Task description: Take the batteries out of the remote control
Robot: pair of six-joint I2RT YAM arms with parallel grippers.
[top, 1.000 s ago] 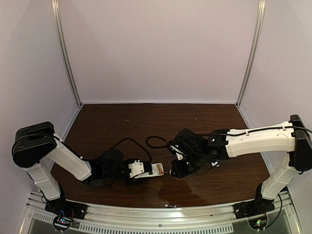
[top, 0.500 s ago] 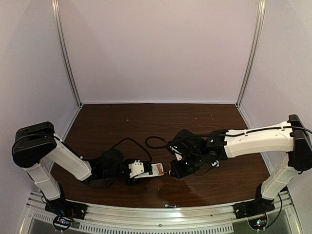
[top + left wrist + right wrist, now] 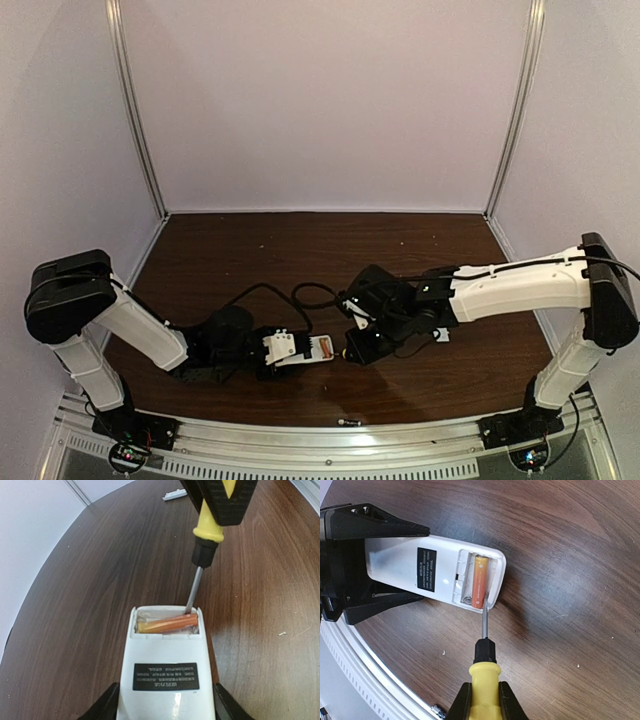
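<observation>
Top: holding remote control (image 3: 320,347) steady near table (image 3: 300,250) front edge, left gripper (image 3: 290,352) half-spread, clamped on its sides; left wrist: levering screwdriver (image 3: 212,527) tip behind orange battery (image 3: 167,624) in open bay; right wrist: pinching yellow handle in nearly closed right gripper (image 3: 484,700).

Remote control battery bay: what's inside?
One orange battery lies in the open bay of the remote control, the screwdriver tip at its end. The neighbouring slot looks empty. Contacts beneath the battery are hidden.
</observation>
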